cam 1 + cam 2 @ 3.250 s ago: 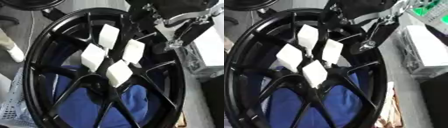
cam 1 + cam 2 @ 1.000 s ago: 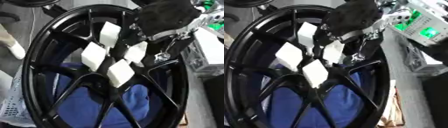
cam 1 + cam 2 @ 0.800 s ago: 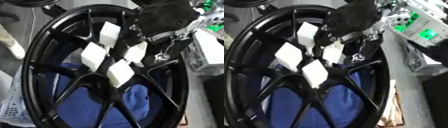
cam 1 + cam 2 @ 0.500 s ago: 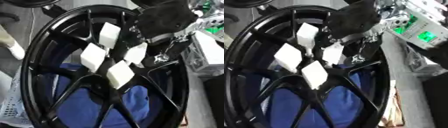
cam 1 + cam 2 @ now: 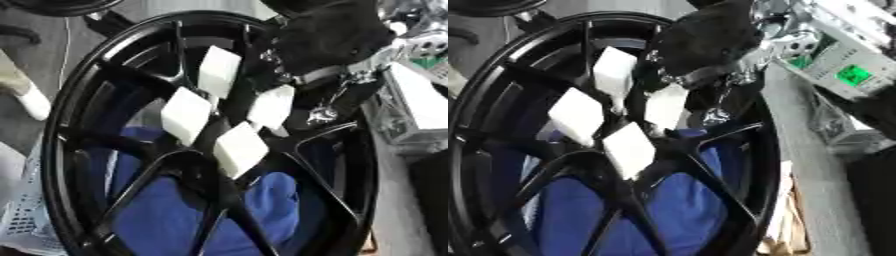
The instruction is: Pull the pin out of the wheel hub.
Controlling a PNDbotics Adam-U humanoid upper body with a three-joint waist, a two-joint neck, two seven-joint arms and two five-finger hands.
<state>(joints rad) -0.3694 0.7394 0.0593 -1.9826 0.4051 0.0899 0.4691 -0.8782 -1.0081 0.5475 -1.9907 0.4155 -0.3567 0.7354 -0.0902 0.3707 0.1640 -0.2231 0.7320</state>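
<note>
A black spoked wheel [image 5: 52,150] fills the view, tilted toward me. Around its hub stand several white block-shaped pins: an upper one [image 5: 219,72], a left one [image 5: 185,116], a lower one [image 5: 239,150] and a right one [image 5: 271,106]. My right hand [image 5: 328,37] comes in from the upper right, black with silver joints. It lies over the wheel's upper right spokes and covers the top end of the right pin. How it meets that pin is hidden under the hand's dark bulk. My left hand shows in neither view.
Blue cloth [image 5: 166,210] lies behind the spokes in the lower half. A white box [image 5: 420,105] stands right of the wheel, and a green light shows on my right arm. A white mesh basket [image 5: 22,220] sits at the lower left.
Three seconds ago my right hand hung over the wheel's right rim; it has since come down onto the right pin's top. Over the last second it barely shifts.
</note>
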